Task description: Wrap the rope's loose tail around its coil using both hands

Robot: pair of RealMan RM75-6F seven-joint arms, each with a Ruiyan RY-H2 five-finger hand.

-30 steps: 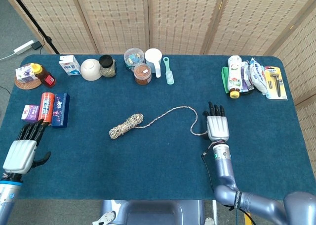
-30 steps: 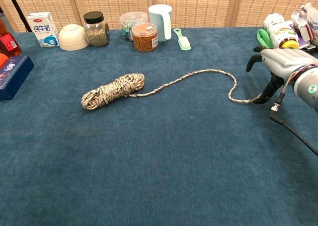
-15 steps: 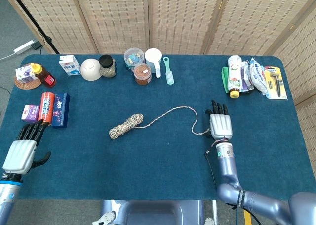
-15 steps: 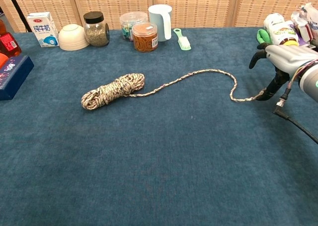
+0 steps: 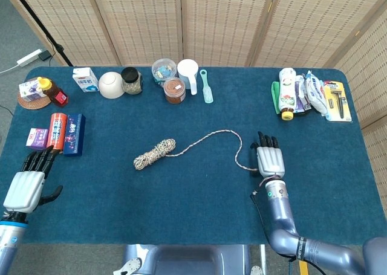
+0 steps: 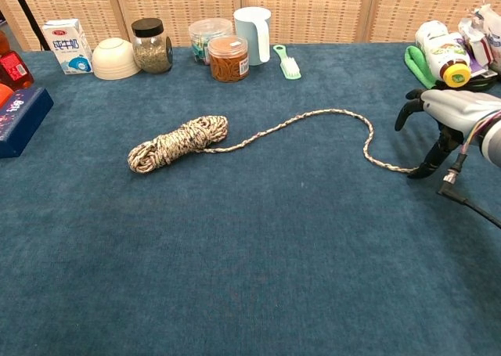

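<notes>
So the right hand (image 6: 446, 125) hides the rope (image 6: 297, 121) tail's tip, grip unclear, while the left hand (image 5: 27, 181) hovers flat, fingers together

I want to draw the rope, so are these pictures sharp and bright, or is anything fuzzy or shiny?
Head view: even, soft light, the rope sharp, only faint shadows beside the right hand; the left forearm is cut off by the frame's edge. Chest view: the coil is crisp and free of glare, and the far table edge bows slightly from the wide lens.
</notes>
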